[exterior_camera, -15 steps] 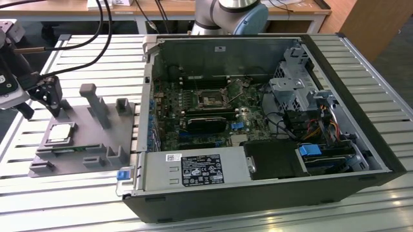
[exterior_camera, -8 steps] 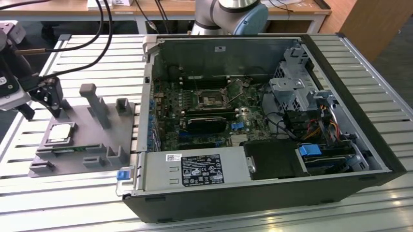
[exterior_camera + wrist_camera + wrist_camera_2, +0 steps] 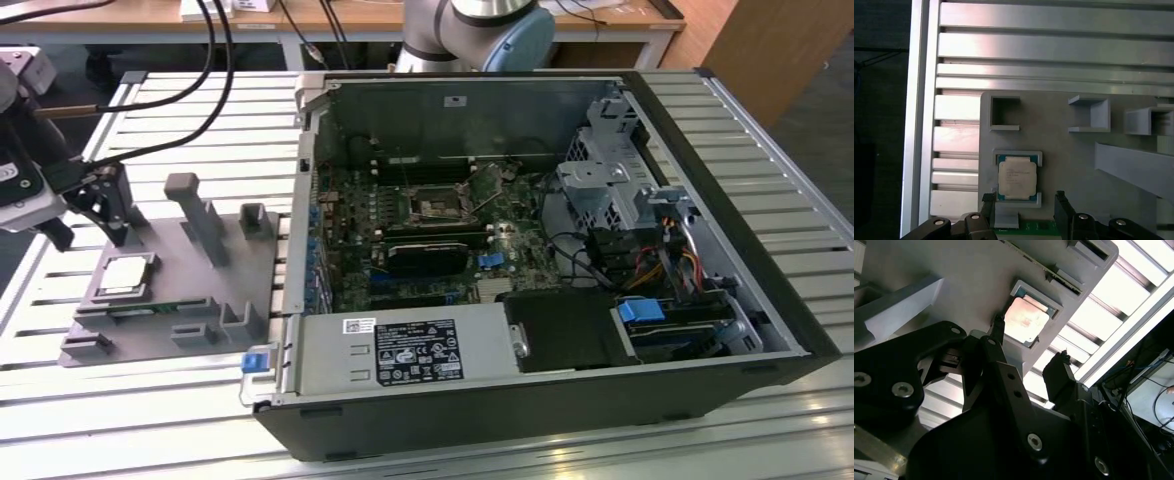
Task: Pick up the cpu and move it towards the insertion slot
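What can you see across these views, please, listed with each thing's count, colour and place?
cpu: one, silver top, seated in a recess of the fixture plate.
fixture plate: one, grey, on the table, to the exterior view's left of the computer case.
insertion slot: one, dark with a silvery frame, on the green board inside the case.
computer case: one, black, lying open on the table.
power supply: one, silver with a label, in the case.
table: one, slatted silver metal, under everything.
cables: several, black, above the table behind the fixture plate.
arm: one, grey and blue, behind the case.
gripper: one, black, open, over the cpu, holding nothing.
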`<state>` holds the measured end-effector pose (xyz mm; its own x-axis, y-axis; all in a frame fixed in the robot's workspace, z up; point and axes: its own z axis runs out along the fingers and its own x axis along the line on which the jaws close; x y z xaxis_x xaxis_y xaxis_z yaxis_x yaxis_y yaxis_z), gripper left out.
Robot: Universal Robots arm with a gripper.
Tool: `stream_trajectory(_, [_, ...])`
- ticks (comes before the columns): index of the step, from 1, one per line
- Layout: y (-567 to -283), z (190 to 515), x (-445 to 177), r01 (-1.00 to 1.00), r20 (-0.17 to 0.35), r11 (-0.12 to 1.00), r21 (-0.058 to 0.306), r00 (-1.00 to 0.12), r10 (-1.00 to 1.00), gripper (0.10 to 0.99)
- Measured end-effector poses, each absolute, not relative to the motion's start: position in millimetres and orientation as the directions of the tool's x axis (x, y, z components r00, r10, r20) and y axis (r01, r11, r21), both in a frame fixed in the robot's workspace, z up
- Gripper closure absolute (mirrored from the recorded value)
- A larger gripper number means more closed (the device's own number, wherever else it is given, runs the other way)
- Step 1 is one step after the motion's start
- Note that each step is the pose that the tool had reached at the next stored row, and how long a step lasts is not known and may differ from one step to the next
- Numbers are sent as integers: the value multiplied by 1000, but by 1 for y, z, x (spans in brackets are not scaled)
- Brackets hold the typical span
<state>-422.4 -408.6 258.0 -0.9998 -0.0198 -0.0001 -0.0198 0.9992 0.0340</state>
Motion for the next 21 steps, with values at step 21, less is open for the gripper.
stream_trajectory(21, [-409,246,-423,-20,0,999,34,-1000,-20,498])
